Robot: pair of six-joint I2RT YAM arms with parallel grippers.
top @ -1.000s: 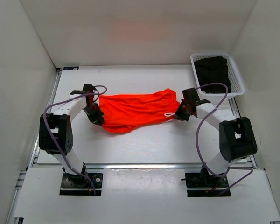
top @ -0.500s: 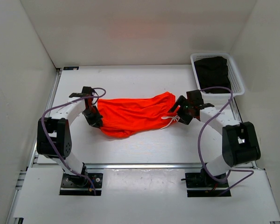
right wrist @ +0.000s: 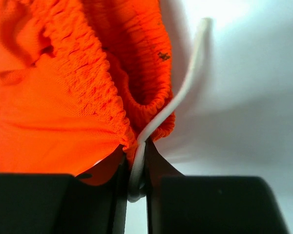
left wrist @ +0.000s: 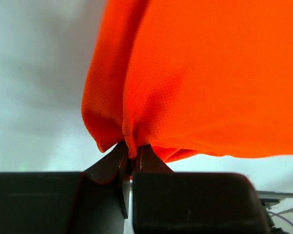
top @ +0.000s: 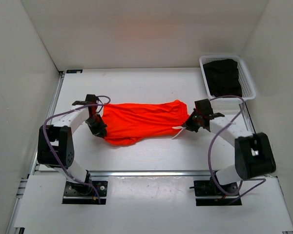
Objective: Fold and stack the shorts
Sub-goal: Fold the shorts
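Note:
The neon-orange shorts (top: 141,120) are stretched left to right between my two grippers over the white table. My left gripper (top: 98,127) is shut on the leg-hem end; the left wrist view shows the orange hem (left wrist: 132,141) pinched between the jaws. My right gripper (top: 190,123) is shut on the gathered waistband (right wrist: 132,141) together with the white drawstring (right wrist: 180,92). A loop of drawstring (top: 177,132) hangs below the waistband. The lower left part of the shorts sags onto the table.
A white basket (top: 245,73) at the back right holds dark folded cloth (top: 223,77). White walls enclose the table on three sides. The arm bases stand on a rail at the near edge.
Both grippers have moved slightly toward the near edge, pulling the shorts straighter and flatter. The right gripper shifted and the drawstring loop now hangs lower left of it.

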